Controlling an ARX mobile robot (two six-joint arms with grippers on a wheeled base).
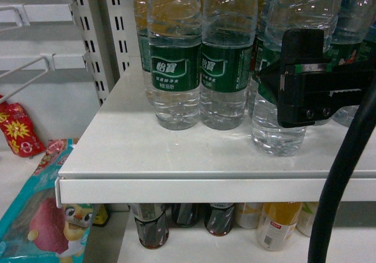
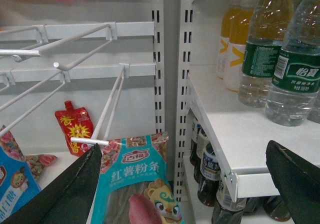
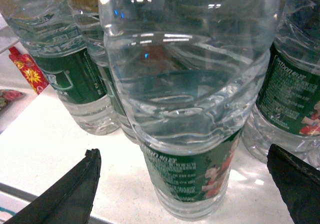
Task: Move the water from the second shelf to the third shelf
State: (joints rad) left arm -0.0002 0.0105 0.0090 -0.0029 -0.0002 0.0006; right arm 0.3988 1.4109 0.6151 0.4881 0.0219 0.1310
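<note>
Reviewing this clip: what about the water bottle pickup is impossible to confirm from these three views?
- Grip contact: in the head view the right gripper covers the water bottle; the right wrist view shows both fingers wide apart.
- Bottle caps: cut off by the top edge in every view.
- The destination shelf: not identifiable; only this shelf and the one below appear.
- Lower-shelf drinks: mostly hidden under the shelf edge, labels unreadable.
- Left gripper: only dark fingertips show.

Black right gripper [image 1: 276, 78], 2 screws, serrated fingers [image 1: 346, 91]; black cable [image 1: 341, 175].
</note>
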